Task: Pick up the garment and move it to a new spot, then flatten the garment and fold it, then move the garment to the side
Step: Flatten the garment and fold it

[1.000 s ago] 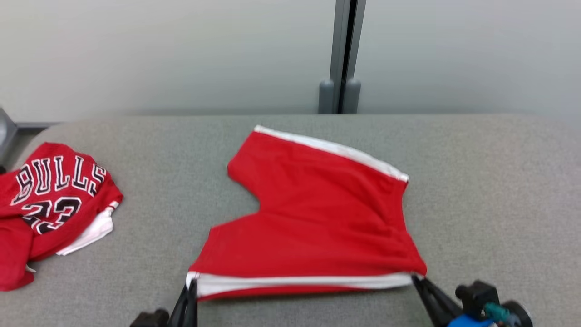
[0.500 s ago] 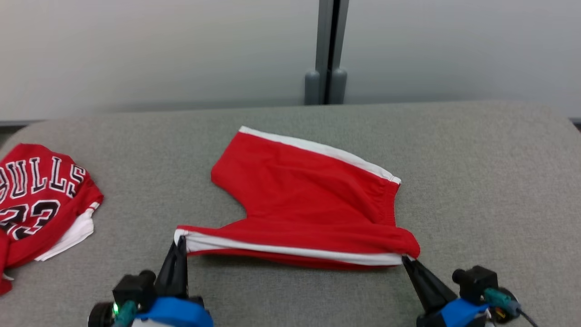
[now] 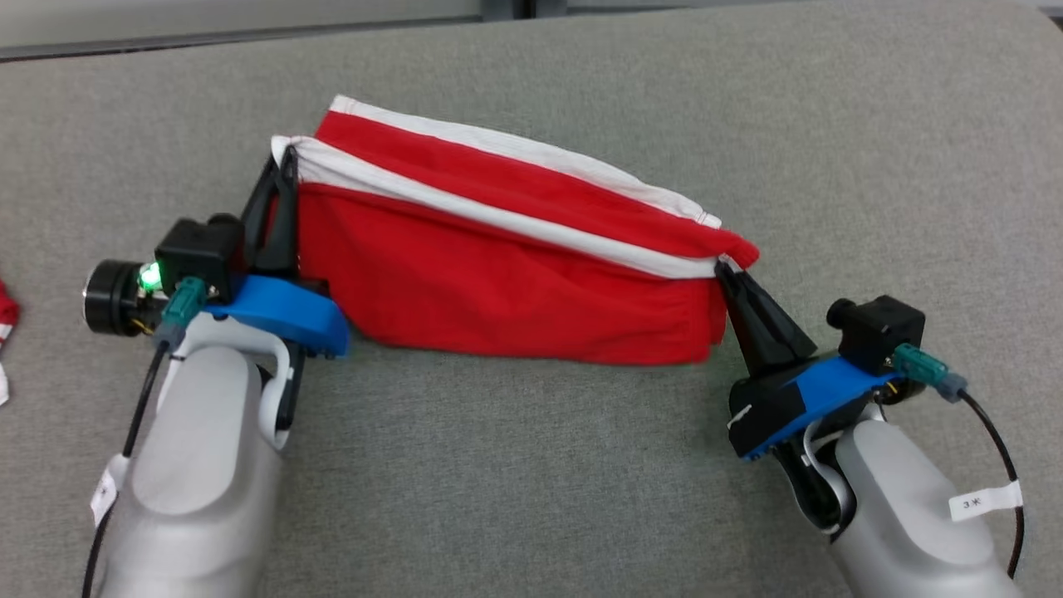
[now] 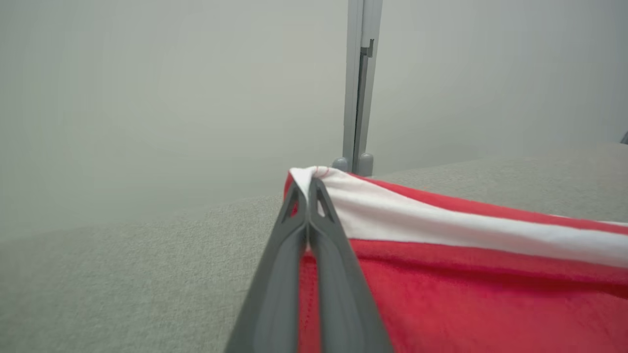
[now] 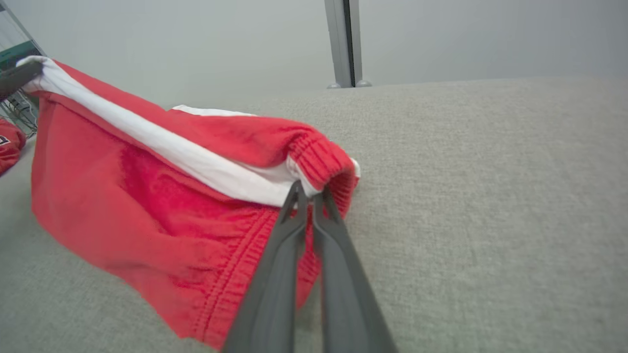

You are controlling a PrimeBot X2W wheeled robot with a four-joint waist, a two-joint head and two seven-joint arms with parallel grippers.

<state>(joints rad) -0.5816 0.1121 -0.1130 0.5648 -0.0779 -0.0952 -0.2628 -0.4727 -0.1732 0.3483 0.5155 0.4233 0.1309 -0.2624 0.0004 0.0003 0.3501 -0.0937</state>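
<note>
Left pincer (image 3: 285,162) and right pincer (image 3: 721,267) pinched the red, white-striped mesh shorts (image 3: 498,282); we had raised their near edge above the grey felt table (image 3: 531,465), starting the fold.

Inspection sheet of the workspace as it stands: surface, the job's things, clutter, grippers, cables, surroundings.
Surface: grey fabric-covered table, bare in front of the robot.
Job's things: red shorts with white stripes, near edge held up by two corners, partway through a fold.
Clutter: second red garment at the table's left edge.
Grippers: left gripper shut on a white-trimmed corner; right gripper shut on the waistband corner.
Cables: black cable looping by the right wrist; another along the left forearm.
Surroundings: pale wall, grey post behind the table.
</note>
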